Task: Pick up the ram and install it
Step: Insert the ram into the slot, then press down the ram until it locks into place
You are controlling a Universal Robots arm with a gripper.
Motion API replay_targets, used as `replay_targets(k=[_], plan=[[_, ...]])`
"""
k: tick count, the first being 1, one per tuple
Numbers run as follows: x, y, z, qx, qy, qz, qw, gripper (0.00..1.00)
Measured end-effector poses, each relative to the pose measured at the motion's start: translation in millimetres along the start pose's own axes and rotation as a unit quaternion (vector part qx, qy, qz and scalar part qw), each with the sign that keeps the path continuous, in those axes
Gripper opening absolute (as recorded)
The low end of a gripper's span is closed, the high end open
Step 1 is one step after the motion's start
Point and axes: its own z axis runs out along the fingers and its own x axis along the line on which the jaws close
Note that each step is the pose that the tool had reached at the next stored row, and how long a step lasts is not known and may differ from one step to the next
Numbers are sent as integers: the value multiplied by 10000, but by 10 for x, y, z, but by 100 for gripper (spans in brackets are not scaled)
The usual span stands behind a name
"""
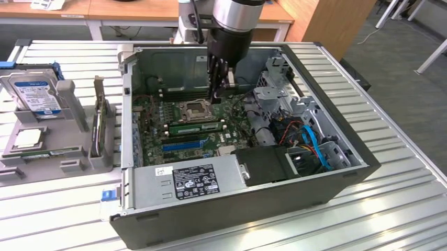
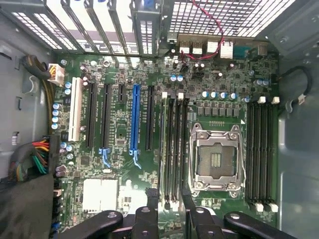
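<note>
Here, at the exterior view's left, a grey fixture (image 1: pixel 84 164) on the slatted table (image 1: pixel 391 209) holds spare parts upright, among them a hard drive (image 1: pixel 33 90), apparently so that each can be gripped from above. To its right the computer case (image 1: pixel 231 219) lies on its side with the panel off, exposing the motherboard (image 1: pixel 157 117) to a vertical approach. The ram (image 1: pixel 196 126) stands on edge in a memory slot just on the near side of the CPU socket (image 1: pixel 193 110); whether its latches have closed cannot be told. The gripper (image 1: pixel 218 97) hangs above the board, its fingers (image 2: pixel 151 199) apart and holding nothing. Farthest right, blue cables (image 1: pixel 317 146) run beside the board.
</note>
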Motion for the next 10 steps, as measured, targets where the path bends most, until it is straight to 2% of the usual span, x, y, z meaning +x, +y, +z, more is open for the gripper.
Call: replay_targets(k=[10], plan=[[0, 0, -3, 2, 0, 0, 10000, 31]])
